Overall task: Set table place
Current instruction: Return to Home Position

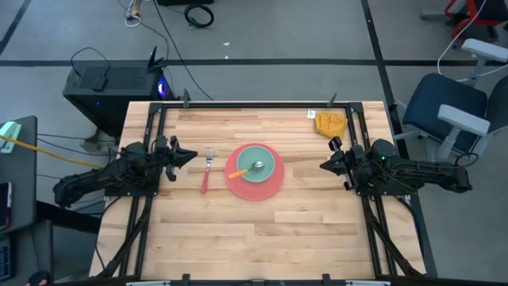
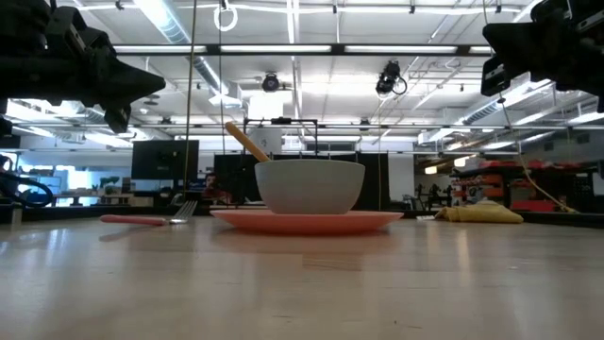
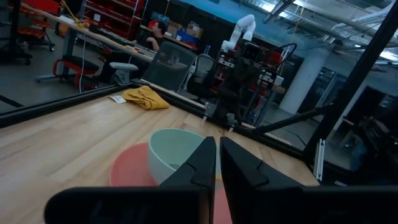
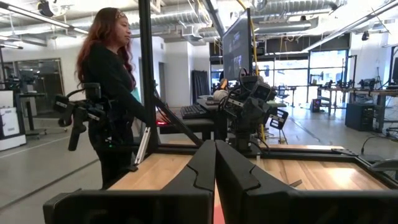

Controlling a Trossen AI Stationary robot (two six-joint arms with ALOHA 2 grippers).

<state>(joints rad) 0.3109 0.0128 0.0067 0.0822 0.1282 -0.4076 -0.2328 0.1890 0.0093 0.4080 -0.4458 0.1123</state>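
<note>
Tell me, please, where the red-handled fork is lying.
In the high view, the fork lies on the table just left of the pink plate, near the left gripper.

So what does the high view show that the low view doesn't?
Only the high view shows the whole table from above, both arms end to end, the floor, a black box and a chair. It also shows the spoon reaching down inside the bowl. Only the low view shows the ceiling lights and the room behind. Both show the plate, bowl, spoon, fork, cloth, left gripper and right gripper.
</note>
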